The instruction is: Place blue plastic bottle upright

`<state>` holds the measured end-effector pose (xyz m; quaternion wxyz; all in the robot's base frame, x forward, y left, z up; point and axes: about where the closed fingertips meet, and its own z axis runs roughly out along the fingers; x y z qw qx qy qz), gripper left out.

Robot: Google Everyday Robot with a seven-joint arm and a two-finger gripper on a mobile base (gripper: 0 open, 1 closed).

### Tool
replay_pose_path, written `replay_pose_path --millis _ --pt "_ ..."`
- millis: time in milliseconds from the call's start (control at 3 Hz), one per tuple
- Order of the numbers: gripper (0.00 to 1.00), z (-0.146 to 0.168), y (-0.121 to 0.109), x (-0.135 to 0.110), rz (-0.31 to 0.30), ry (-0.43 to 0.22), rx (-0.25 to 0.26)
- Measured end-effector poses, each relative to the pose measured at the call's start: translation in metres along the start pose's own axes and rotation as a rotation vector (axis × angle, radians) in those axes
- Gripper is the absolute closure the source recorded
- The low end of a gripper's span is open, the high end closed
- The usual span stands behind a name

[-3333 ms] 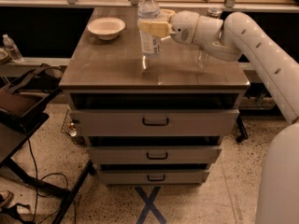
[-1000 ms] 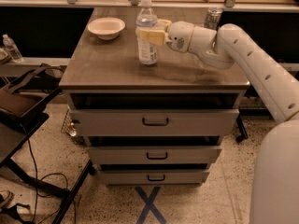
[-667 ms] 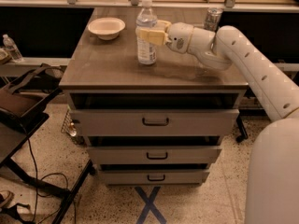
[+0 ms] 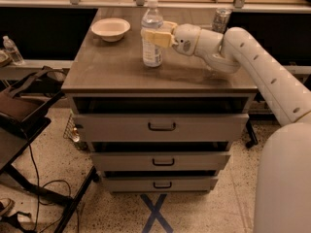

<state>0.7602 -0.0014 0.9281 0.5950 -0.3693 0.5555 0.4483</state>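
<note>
Item: blue plastic bottle (image 4: pixel 152 55). Location: counter (image 4: pixel 114 69), centre, base flat on surface, right of white bowl (image 4: pixel 111 29).
Long axis: vertical, cap up.
End effector (image 4: pixel 152 33): reaches in from right, opening around bottle's upper body, bottle between its fingers.
Judgement: bottle appears placed; finish releasing, retreat rightward.

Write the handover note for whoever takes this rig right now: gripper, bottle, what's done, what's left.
Gripper: over the cabinet top, opening around the blue plastic bottle at mid-height, reaching in from the right.
Bottle: upright, cap up, base apparently resting on the top, right of the white bowl; the silver can stands apart at the back right.
Done: bottle stood upright.
Left: finish opening the gripper and back away, probably slowly, without tipping it.
</note>
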Motion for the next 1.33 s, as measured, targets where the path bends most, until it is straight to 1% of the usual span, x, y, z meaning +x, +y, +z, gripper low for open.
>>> replay_pose_path --millis 1000,1333 --pt "0.13 0.0005 0.0002 -0.0012 0.000 0.000 -0.001" --pt "0.00 0.0035 0.0017 -0.0012 0.001 -0.001 -0.005"
